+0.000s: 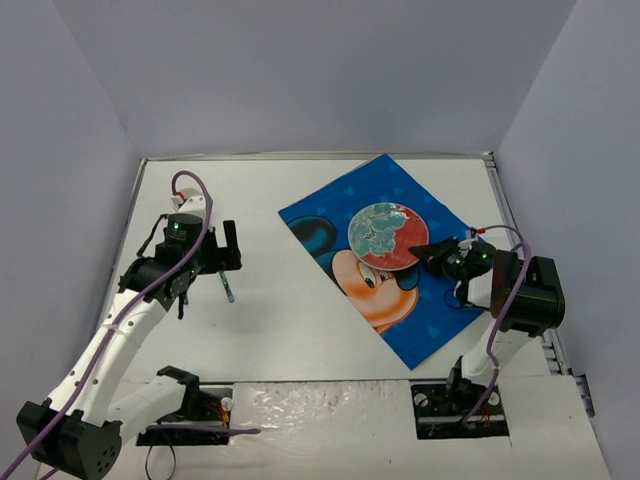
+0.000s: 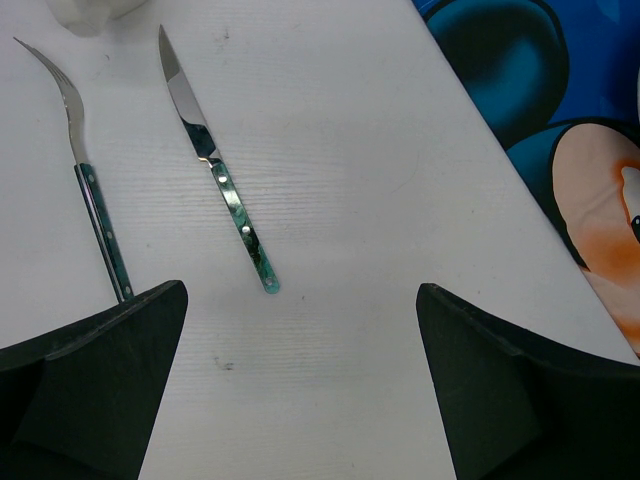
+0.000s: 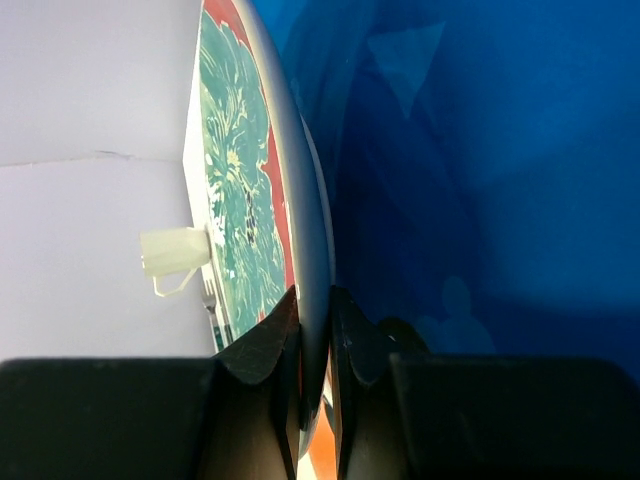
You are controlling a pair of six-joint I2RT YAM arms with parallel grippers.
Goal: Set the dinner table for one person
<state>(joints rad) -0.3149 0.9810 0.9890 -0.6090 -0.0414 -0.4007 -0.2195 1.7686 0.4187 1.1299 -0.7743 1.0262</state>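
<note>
The white dinner table (image 1: 290, 330) carries a blue cartoon-mouse placemat (image 1: 400, 300). A round plate (image 1: 385, 235) with a green and red pattern lies on the mat. My right gripper (image 1: 436, 250) is shut on the plate's right rim; the right wrist view shows the rim (image 3: 318, 250) pinched between the fingers at the right gripper (image 3: 315, 305). My left gripper (image 1: 212, 270) is open and empty over the table's left side. In the left wrist view, a green-handled knife (image 2: 225, 180) and fork (image 2: 95, 200) lie on the table just beyond the left gripper (image 2: 300, 292).
A small white cup (image 3: 175, 252) stands beyond the plate, on the table's left side, and its edge shows in the left wrist view (image 2: 90, 12). Pale lavender walls (image 1: 320, 70) enclose the table on three sides. Both arm bases sit at the near edge.
</note>
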